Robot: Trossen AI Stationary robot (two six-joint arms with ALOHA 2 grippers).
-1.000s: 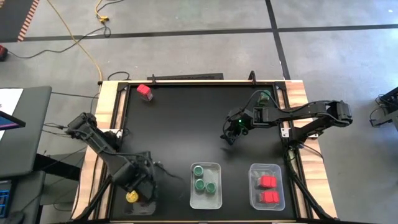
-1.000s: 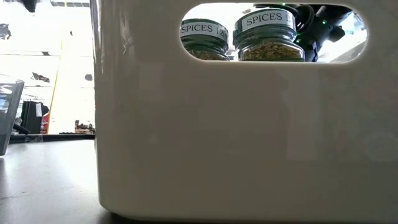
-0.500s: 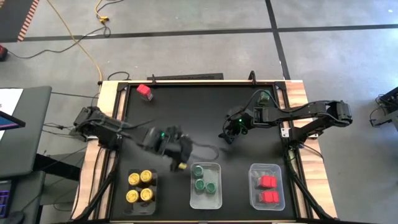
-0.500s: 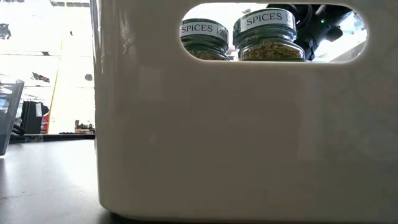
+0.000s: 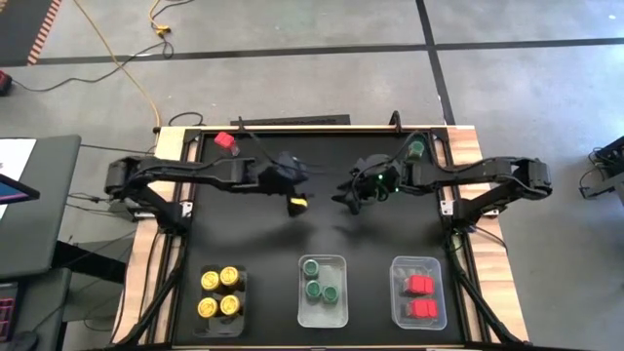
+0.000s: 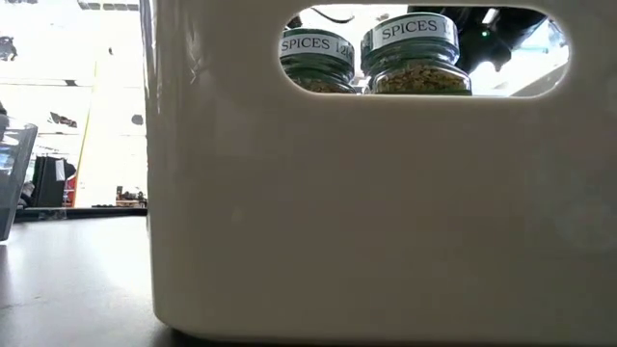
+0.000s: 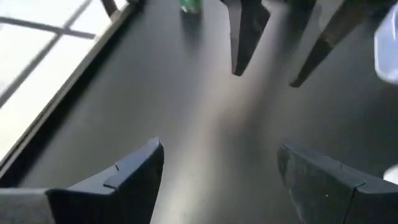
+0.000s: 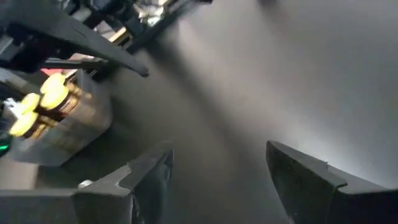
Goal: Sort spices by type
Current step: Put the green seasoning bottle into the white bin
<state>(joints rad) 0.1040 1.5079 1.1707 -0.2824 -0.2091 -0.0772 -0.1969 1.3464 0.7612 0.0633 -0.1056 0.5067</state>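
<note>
High view: the left arm has swung away from the near-left tray and now reaches across the bench [image 5: 292, 244]. Its left hand [image 5: 295, 199] hovers over the middle with fingers spread and nothing between them. The right hand [image 5: 349, 195] stays just beside it, likewise parted and empty. The yellow lot looks finished, so I judge that the left arm is free to fetch a stray.

The left tray [image 5: 201, 297] holds four yellow-lidded jars [image 5: 220, 292]. The middle tray [image 5: 322, 315] holds three green-lidded jars [image 5: 319, 281], one short. The right tray [image 5: 417, 264] shows two red patches [image 5: 420, 296]; I cannot tell how many jars that makes.

Two strays stand on the bench well apart from the trays. A red-lidded jar [image 5: 225, 141] is at the far left corner, and a green-lidded jar [image 5: 416, 149] is by the far right edge.
</note>
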